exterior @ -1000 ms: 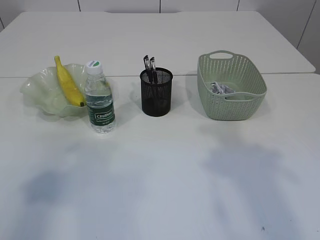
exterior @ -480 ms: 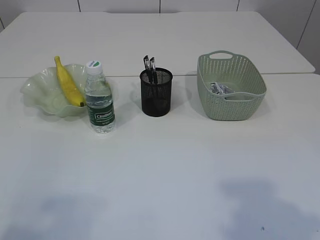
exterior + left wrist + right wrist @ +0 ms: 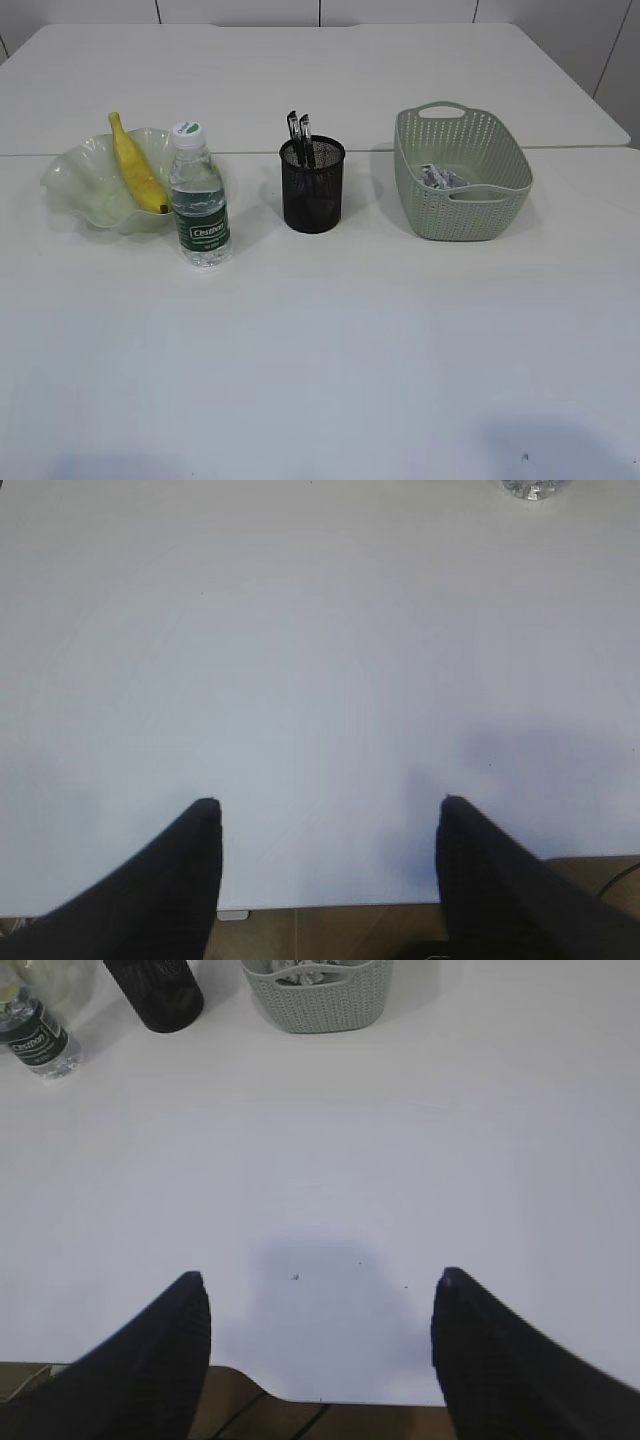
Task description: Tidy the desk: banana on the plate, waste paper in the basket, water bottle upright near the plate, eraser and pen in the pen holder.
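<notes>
1. The banana (image 3: 138,172) lies in the plate (image 3: 72,180) at far left, its long axis running from far-left to near-right.
2. The water bottle (image 3: 200,196) stands upright, touching or just beside the plate's near-right rim.
3. The pen holder (image 3: 312,185) at far centre holds pens (image 3: 299,130); the eraser cannot be seen.
4. The waste paper (image 3: 441,177) lies inside the basket (image 3: 480,205) at far right.
5. The left end effector (image 3: 325,815) is spread and empty, at the table's (image 3: 330,350) near edge.
6. The right end effector (image 3: 318,1290) is likewise spread and empty, at the near edge.
7. Judgement: all task items lie far from both end effectors; the task appears complete apart from the unconfirmed eraser, and no arm is placed for a grasp.
</notes>
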Robot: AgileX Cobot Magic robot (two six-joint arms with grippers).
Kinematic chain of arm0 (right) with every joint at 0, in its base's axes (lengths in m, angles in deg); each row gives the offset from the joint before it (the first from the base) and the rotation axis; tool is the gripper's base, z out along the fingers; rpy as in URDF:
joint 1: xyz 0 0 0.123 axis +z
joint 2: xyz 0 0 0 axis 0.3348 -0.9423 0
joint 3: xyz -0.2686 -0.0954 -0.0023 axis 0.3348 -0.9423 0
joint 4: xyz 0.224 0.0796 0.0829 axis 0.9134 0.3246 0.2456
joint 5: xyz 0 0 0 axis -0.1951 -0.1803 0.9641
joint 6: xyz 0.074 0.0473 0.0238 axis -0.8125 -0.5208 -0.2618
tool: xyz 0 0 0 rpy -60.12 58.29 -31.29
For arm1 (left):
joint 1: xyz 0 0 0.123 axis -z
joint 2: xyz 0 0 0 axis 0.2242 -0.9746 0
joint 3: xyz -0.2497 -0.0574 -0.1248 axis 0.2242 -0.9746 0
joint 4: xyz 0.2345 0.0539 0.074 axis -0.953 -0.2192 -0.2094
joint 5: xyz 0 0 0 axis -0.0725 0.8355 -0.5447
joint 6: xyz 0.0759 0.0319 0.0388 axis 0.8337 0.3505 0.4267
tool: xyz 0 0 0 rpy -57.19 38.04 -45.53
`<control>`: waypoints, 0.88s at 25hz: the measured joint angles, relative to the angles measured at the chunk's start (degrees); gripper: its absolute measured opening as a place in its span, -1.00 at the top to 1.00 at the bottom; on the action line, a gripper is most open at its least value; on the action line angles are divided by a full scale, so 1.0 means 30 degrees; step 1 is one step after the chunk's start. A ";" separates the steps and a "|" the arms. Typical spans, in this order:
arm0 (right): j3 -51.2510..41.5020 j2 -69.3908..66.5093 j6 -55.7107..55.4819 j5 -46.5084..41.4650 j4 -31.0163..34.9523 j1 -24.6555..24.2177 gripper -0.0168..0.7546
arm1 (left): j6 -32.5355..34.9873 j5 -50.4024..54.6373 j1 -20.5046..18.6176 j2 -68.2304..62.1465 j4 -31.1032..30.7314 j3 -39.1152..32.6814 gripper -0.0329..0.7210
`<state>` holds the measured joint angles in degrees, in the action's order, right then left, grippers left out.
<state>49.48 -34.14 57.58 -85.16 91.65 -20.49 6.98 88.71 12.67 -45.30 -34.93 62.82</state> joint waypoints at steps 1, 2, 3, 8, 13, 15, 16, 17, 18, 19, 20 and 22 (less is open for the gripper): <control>-0.0223 0.0405 -0.0042 0.0000 0.0052 0.0000 -0.37 | 0.0000 0.0000 0.0000 0.0181 0.0000 -0.0045 -0.35; -0.0509 0.0959 -0.0072 0.0000 0.0052 0.0000 -0.37 | 0.0000 0.0000 0.0000 0.0275 0.0000 -0.0045 -0.35; -0.0792 0.1546 -0.0083 -0.0027 0.0052 0.0000 -0.37 | 0.0000 0.0000 0.0000 0.0358 -0.0036 -0.0059 -0.35; -0.2050 0.4471 -0.0115 -0.0076 -0.0299 0.0000 -0.37 | 0.0000 0.0000 0.0000 0.0386 -0.0159 -0.0059 -0.35; -0.3467 0.7048 -0.0115 -0.0151 -0.0338 0.0000 -0.37 | 0.0000 0.0000 0.0000 0.0802 -0.0159 -0.0228 -0.31; -0.4003 0.7944 -0.0115 -0.0190 -0.0352 0.0000 -0.37 | 0.0000 0.0000 0.0000 0.1397 -0.0159 -0.0635 -0.31; -0.4226 0.8247 -0.0063 -0.0224 -0.0352 0.0000 -0.37 | 0.0000 0.0000 0.0000 0.1753 -0.0159 -0.0845 -0.31; -0.4346 0.8550 0.0121 -0.0224 -0.0383 0.0000 -0.37 | 0.0000 0.0032 0.0000 0.2062 -0.0159 -0.1001 -0.30; -0.4495 0.8740 0.0356 -0.0224 -0.0463 0.0000 -0.37 | 0.0000 0.0032 0.0000 0.2439 -0.0159 -0.1033 -0.30; -0.4643 0.8886 0.0528 -0.0224 -0.0622 0.0000 -0.37 | 0.0000 0.0032 0.0000 0.2815 -0.0159 -0.1033 -0.30; -0.4741 0.8923 0.0693 -0.0224 -0.0777 0.0000 -0.37 | 0.0000 0.0032 0.0000 0.3108 -0.0159 -0.1033 -0.30; -0.5104 0.8923 0.0849 -0.0224 -0.0953 0.0000 -0.37 | 0.0000 0.0032 0.0000 0.3646 -0.0159 -0.1033 -0.30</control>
<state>34.16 -7.37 60.12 -85.83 88.79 -20.49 6.98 88.81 12.67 -34.36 -35.40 59.72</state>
